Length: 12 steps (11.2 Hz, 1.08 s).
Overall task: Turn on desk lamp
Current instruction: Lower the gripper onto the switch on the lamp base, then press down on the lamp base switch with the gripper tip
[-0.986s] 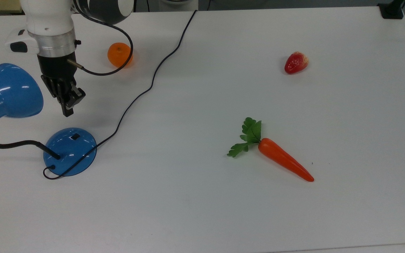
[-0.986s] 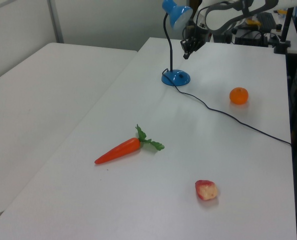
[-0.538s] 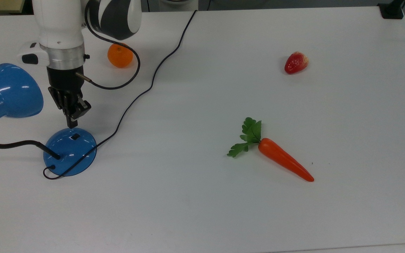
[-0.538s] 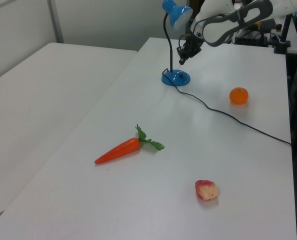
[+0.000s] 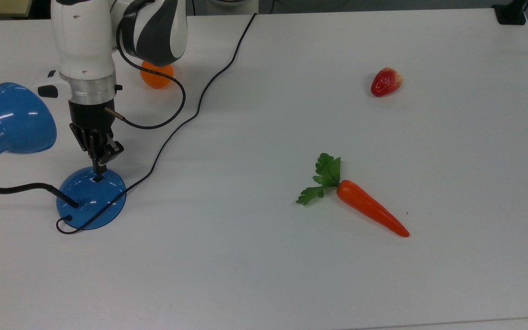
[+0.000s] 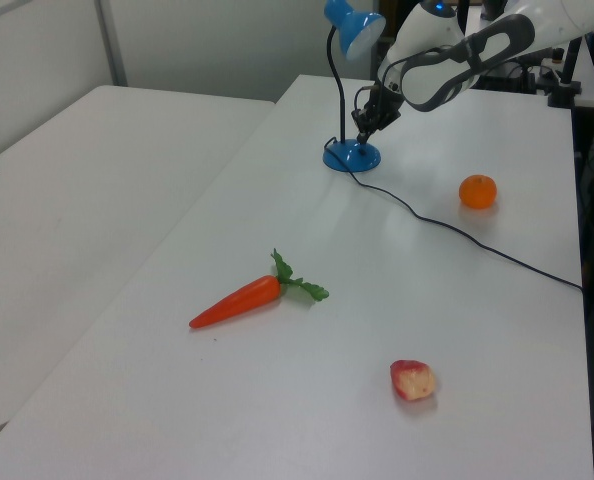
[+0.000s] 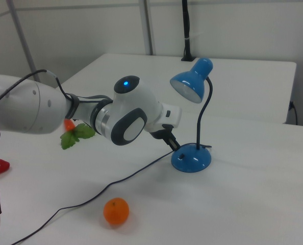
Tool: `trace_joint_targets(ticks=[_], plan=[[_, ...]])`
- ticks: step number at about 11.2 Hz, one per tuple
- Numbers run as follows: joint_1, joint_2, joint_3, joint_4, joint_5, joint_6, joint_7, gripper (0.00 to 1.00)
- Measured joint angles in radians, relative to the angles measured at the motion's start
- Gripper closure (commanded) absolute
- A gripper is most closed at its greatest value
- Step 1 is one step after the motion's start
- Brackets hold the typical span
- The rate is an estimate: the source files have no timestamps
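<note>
The desk lamp stands at the top view's left, with a glossy blue shade (image 5: 12, 119), a black gooseneck (image 5: 12, 187) and a round blue base (image 5: 91, 198). Its black cord (image 5: 200, 103) runs off toward the table's far edge. My gripper (image 5: 98, 173) points down with its fingers shut together, and its tips are just above the base where the small black switch sits. In the left view the gripper (image 6: 360, 138) is just above the base (image 6: 353, 156) under the shade (image 6: 354, 27). In the right view the gripper (image 7: 176, 146) is at the upper left of the base (image 7: 191, 159).
An orange (image 5: 156, 75) lies behind my arm, partly covered by it. A carrot (image 5: 371, 212) lies mid-table and a red strawberry (image 5: 386, 81) at the far right of the top view. The white table (image 5: 291, 275) stretches wide to the right of the lamp.
My gripper has come down and toward the lamp base. Its tips hung above and behind the base a second ago and now hover just above the switch spot. The lamp has not moved.
</note>
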Motion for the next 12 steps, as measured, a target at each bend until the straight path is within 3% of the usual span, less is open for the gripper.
trace_joint_targets(ticks=[12], plan=[[-0.004, 0.058, -0.001, 0.017, 0.0, 0.072, 0.016, 1.0]])
